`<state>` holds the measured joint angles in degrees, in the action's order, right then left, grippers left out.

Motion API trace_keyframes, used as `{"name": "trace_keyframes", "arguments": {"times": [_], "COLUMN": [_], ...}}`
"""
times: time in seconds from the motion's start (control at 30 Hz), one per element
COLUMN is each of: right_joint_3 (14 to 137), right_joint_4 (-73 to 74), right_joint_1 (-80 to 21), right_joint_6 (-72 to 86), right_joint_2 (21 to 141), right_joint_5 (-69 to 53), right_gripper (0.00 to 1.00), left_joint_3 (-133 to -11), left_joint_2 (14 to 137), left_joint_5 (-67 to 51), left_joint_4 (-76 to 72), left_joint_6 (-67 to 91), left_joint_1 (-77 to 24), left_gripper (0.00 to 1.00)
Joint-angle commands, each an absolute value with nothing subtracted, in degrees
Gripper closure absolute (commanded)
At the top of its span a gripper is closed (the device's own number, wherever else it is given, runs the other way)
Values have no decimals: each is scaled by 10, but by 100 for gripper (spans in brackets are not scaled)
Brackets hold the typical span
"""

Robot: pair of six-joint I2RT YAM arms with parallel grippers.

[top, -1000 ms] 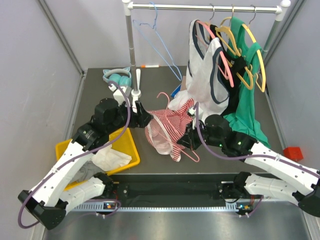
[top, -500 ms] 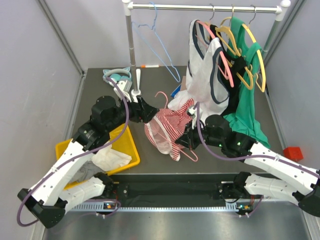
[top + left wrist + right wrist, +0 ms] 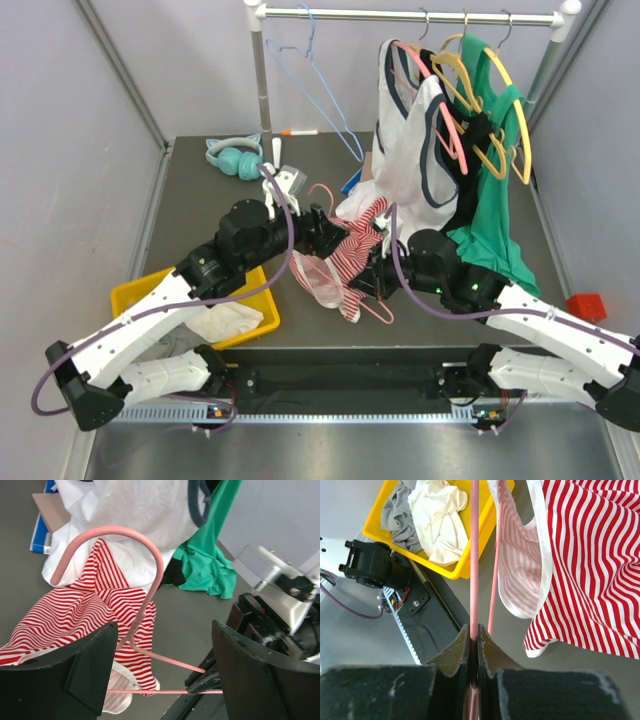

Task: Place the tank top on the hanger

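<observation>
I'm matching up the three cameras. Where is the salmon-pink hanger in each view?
Top external: hanger at centre, its hook showing just above the striped top.
Left wrist: hanger mid-frame, its hook arching over the striped top.
Right wrist: hanger as a vertical wire at centre, with the striped top to its right.
Shared landmark: the striped top, seen in all three.
</observation>
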<state>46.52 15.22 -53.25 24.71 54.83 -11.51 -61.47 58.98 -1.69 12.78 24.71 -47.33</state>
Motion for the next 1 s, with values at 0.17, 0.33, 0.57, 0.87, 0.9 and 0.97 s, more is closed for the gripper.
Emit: {"name": "trace_keyframes", "arguments": {"times": [0.17, 0.33, 0.57, 0.87, 0.9, 0.97], "right_joint_3": [478, 474, 474, 470, 469, 472], "right_joint_4": [94, 86, 77, 67, 67, 69], "right_joint_1": [-544, -544, -545, -543, -543, -543], "right_joint_6": [256, 258, 259, 252, 252, 253], "right_joint_2": [547, 548, 557, 571, 577, 585], "right_joint_5": [-122, -124, -127, -114, -111, -102], "right_gripper": [100, 100, 100, 100, 100, 95], "left_joint_3": [-612, -607, -599, -581, -578, -573], "left_joint_2": [601, 606, 613, 601, 600, 596], "left_joint_5": [104, 106, 123, 147, 158, 174], "left_joint_4": [110, 110, 105, 102, 104, 115], "left_joint_6": [201, 196, 191, 166, 156, 144], "left_joint_1": [-514, -516, -521, -523, -524, -526], "left_gripper": [29, 48, 81, 100, 100, 100]}}
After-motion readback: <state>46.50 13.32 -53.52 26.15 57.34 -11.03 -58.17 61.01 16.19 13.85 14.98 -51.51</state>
